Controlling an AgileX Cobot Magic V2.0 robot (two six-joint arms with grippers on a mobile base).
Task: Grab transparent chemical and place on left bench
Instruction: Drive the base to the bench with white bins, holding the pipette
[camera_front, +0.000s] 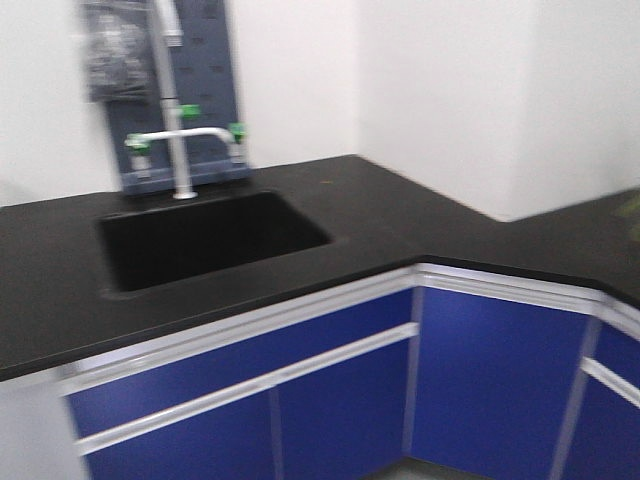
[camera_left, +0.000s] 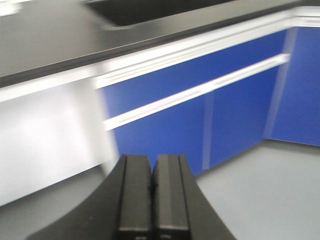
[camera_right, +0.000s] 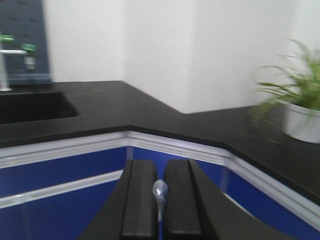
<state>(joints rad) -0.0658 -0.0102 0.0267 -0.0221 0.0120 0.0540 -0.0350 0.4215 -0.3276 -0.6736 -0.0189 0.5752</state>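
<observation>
Right end effector (camera_right: 161, 163) is nearly pressed together around a glassy glint (camera_right: 160, 189), maybe the beaker, can't tell, left end effector (camera_left: 151, 158) is pressed together empty, and no beaker shows by the sink (camera_front: 205, 240); I'd guess light, slick, fragile glass, so pinch the wall gently, upright.

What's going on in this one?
Neither arm is working on the counter yet. The left gripper is shut and empty, facing blue cabinets. The right gripper has its fingers nearly together with something small and glassy between them, too blurred to identify. A sink, tap and potted plant are on the counter.
</observation>
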